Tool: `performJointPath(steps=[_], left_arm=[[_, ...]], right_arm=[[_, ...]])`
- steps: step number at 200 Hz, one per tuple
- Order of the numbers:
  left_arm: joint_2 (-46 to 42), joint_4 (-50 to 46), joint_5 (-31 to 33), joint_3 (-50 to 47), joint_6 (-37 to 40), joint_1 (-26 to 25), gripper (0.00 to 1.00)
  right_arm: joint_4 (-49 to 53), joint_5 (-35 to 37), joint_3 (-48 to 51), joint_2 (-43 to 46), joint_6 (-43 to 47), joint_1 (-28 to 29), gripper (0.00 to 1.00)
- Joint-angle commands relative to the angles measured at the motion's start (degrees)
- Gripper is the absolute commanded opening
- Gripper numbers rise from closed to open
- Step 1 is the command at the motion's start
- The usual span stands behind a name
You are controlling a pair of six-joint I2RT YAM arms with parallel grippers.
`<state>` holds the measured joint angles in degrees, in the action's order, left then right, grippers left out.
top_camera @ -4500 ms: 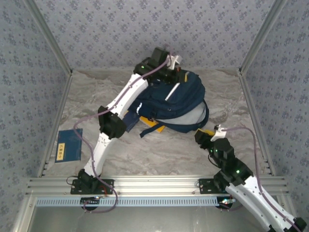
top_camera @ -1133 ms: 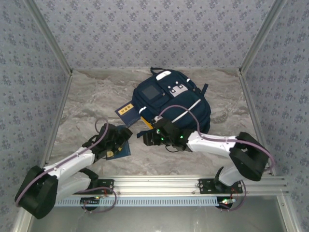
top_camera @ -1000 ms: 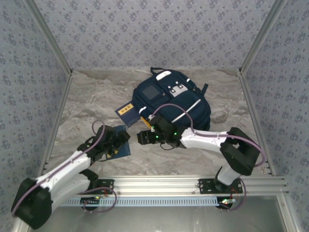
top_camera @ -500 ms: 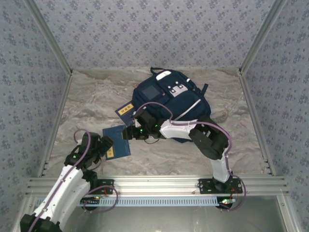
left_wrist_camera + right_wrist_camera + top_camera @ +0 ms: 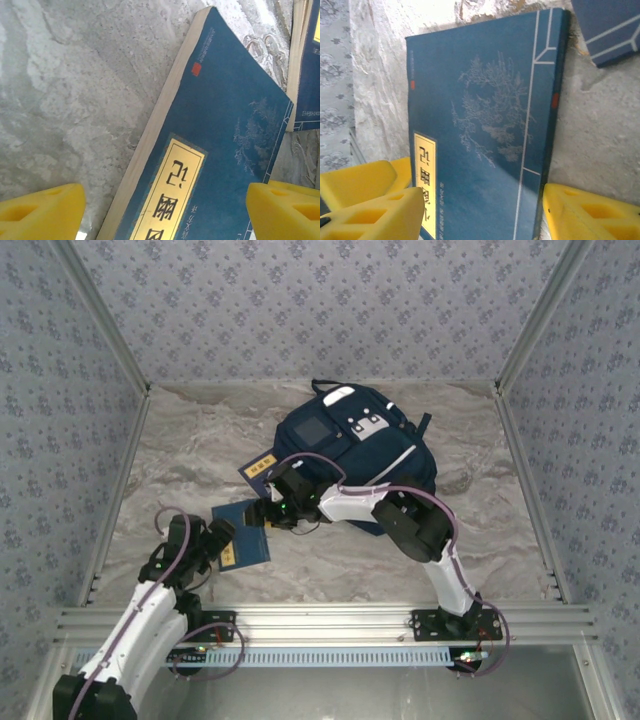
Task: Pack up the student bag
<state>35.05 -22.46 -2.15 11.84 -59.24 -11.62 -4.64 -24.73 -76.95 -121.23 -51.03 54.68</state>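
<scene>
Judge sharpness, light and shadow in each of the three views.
Top external: even light, sharp on the student bag, walls splay in perspective. Left wrist: the blue book is crisp, the left fingers soft at the bottom edge. Right wrist: a shadow darkens the book's lower part, the marble table at left glares pale, the right fingers slightly blurred.

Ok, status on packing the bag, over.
Left gripper, right gripper open over blue book. Student bag behind, second book beside it. Path clear.
</scene>
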Motion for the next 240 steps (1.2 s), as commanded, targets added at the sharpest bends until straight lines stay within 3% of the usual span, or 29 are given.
performJointPath(steps=[1, 45, 73, 108, 144, 203, 240], left_arm=[[1.68, 6.42, -4.39, -1.97, 0.81, 0.28, 0.83], [6.25, 11.86, -8.53, -2.94, -0.34, 0.33, 0.71], [6.63, 12.73, -9.79, -3.21, -1.05, 0.36, 0.59], [4.2, 11.12, -9.77, -3.65, -1.21, 0.37, 0.51], [2.37, 10.07, -10.28, -4.25, -1.31, 0.45, 0.46], [-3.14, 4.43, -11.77, -1.24, -1.99, 0.45, 0.3], [-3.44, 3.33, -12.77, -0.29, -3.68, 0.45, 0.11]], right_arm=[[-1.25, -3.31, -1.89, -3.24, -2.5, 0.65, 0.66], [-5.82, -6.98, -1.96, -4.2, -6.97, 0.66, 0.66], [-15.56, -10.78, 0.61, -3.49, -13.45, 0.62, 0.65], [-27.01, -14.8, 2.51, -4.01, -21.08, 0.61, 0.64], [-26.72, -15.46, 3.15, -4.28, -20.21, 1.09, 0.63], [-14.42, -9.1, 5.61, -2.0, -11.1, -0.25, 0.63], [-16.18, -8.49, 7.93, -1.91, -11.55, -1.39, 0.63]])
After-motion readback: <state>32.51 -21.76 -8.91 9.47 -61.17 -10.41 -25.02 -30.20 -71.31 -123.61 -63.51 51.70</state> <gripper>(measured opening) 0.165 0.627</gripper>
